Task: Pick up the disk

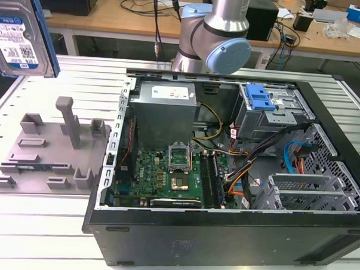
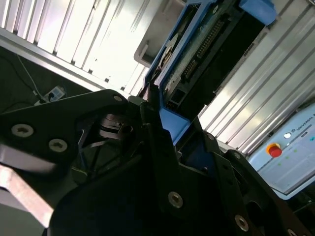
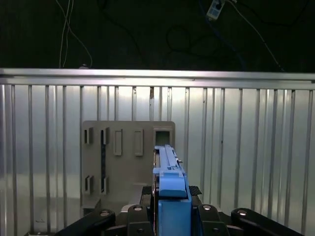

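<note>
The disk [image 1: 17, 35] is a silver-grey hard drive with a white-and-blue label and blue side rails. It hangs in the air at the exterior view's far left, high above the slatted table. In the first wrist view the disk [image 3: 167, 162] appears edge-on, with my gripper [image 3: 170, 199] shut on its blue end. In the second wrist view the disk [image 2: 206, 44] sticks out beyond the black fingers [image 2: 152, 123], which clamp its blue rail.
The grey plastic fixture [image 1: 48, 153] with upright posts lies on the table below the disk and also appears from above [image 3: 123, 162]. An open computer case [image 1: 226, 173] with a blue bracket [image 1: 259, 99] takes up the exterior view's middle and right. The arm's base [image 1: 214, 35] stands behind it.
</note>
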`<state>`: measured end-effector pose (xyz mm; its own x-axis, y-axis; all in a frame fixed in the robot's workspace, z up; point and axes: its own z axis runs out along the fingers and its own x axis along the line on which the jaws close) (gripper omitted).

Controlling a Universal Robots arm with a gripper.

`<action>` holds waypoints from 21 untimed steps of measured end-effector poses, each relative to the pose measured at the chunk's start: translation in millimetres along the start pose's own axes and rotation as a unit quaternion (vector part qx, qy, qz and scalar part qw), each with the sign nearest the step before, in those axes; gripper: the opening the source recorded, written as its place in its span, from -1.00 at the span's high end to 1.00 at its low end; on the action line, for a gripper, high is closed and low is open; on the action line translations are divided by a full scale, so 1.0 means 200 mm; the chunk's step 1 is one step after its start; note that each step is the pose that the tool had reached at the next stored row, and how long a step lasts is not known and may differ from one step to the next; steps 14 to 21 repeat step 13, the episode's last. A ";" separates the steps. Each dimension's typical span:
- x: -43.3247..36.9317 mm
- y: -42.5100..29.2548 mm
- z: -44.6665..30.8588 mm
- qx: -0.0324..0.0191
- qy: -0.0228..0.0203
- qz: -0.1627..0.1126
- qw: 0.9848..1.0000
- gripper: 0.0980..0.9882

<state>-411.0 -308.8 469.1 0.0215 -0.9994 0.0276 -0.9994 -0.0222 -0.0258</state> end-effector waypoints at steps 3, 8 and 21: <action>0.001 -0.001 -0.047 0.000 -0.001 0.000 1.000 0.39; 0.001 -0.001 -0.048 0.000 -0.001 0.000 1.000 0.39; 0.001 -0.001 -0.049 0.000 -0.001 0.000 1.000 0.39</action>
